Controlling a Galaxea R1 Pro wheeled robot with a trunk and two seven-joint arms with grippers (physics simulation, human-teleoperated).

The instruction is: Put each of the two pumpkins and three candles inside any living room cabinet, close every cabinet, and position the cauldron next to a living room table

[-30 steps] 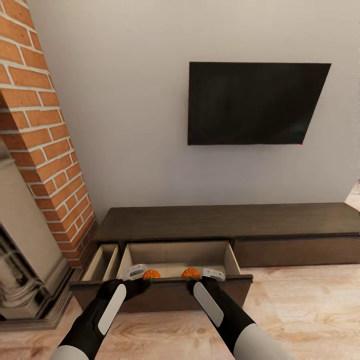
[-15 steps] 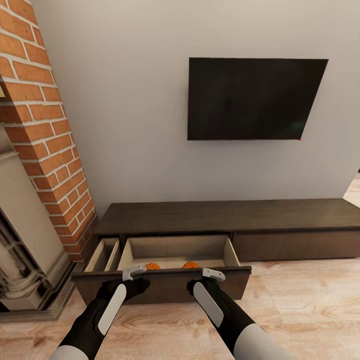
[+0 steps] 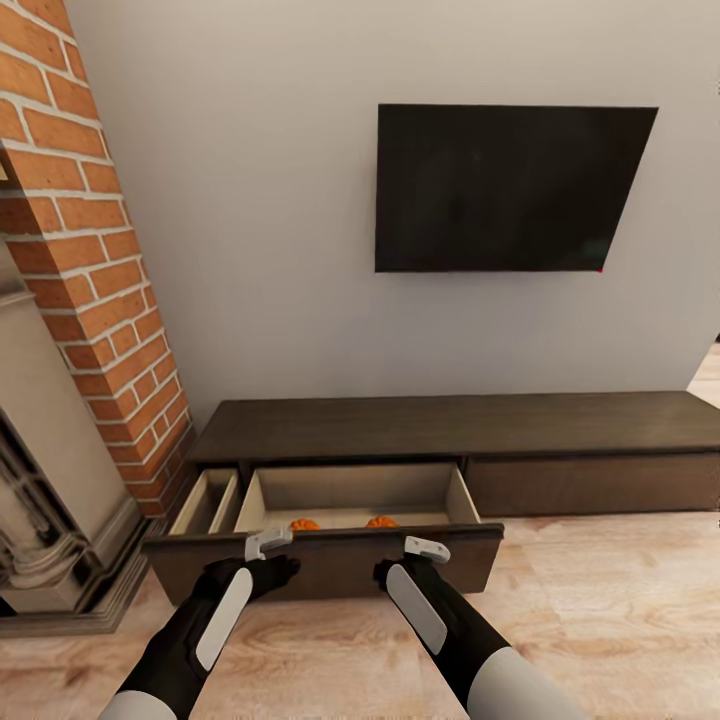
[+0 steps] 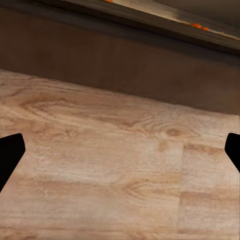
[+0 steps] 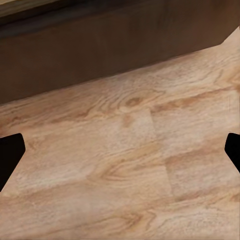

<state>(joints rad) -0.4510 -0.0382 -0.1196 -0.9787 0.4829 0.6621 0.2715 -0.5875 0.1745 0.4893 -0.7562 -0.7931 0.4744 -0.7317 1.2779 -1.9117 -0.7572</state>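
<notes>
Ahead of both grippers, the cabinet (image 3: 450, 425) stands with its drawer (image 3: 330, 560) pulled out. Just beyond the left gripper (image 3: 268, 543) and right gripper (image 3: 428, 548), both with fingers spread apart and holding nothing, two pumpkins (image 3: 304, 524) sit inside.

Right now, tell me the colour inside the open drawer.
Pale beige, inside the open drawer; clearest in the head view.

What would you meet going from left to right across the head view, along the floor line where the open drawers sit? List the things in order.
Fireplace surround → narrow open drawer → left pumpkin → right pumpkin → closed drawer front of the cabinet.
</notes>
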